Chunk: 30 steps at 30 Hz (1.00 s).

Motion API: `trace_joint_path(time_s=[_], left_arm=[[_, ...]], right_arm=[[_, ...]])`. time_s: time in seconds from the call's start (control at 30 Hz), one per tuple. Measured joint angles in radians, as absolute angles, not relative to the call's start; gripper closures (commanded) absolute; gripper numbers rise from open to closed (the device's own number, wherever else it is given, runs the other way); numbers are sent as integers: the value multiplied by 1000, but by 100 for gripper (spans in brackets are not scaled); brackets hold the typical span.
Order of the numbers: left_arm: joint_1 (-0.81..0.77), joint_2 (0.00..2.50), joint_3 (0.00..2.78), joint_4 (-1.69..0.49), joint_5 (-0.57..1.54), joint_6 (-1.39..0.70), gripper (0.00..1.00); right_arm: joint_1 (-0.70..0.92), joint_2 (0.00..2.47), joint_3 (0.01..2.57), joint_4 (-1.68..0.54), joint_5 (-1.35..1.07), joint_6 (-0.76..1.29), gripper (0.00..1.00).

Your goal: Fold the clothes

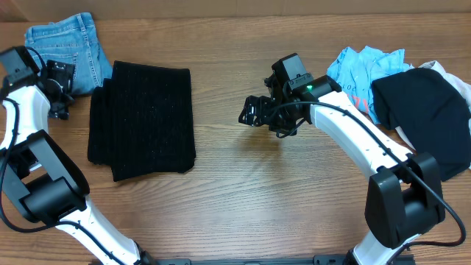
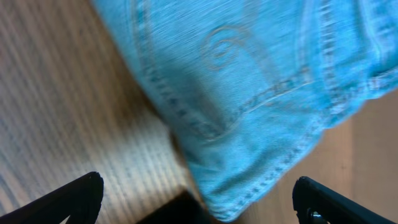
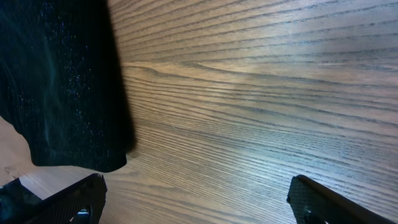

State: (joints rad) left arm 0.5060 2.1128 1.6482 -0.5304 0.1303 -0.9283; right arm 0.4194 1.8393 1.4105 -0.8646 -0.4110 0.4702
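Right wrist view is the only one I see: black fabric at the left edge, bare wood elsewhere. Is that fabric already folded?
Observer: Yes. From overhead, the black knitted cloth lies flat as a folded rectangle.
Operator: Is the right gripper touching it?
Observer: No. The right gripper is open over the bare wooden table, apart from the cloth, on its right side.
Operator: What is not yet folded?
Observer: A crumpled light blue shirt and a black garment lie heaped at the table's right end.
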Motion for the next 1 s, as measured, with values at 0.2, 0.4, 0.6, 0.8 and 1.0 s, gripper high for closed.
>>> trace_joint_path(time_s=[0.2,0.4,0.6,0.8,1.0], left_arm=[[506,2113,1572,-482,122,-967,3],[506,2130,1572,-455,116,-974,0],[515,2172,1570,-448,194,-908,1],[550,2131,1568,-525,377,-715,4],[550,1815,1564,-741,405,-599,18]], right_arm=[[420,1839,1411,-858,-411,470,2],[420,1839,1411,-852,-410,470,9],[467,1839,1411,-823,-461,459,96],[661,1839,1411,-756,-411,448,96],[728,1839,1415,-550,-390,472,96]])
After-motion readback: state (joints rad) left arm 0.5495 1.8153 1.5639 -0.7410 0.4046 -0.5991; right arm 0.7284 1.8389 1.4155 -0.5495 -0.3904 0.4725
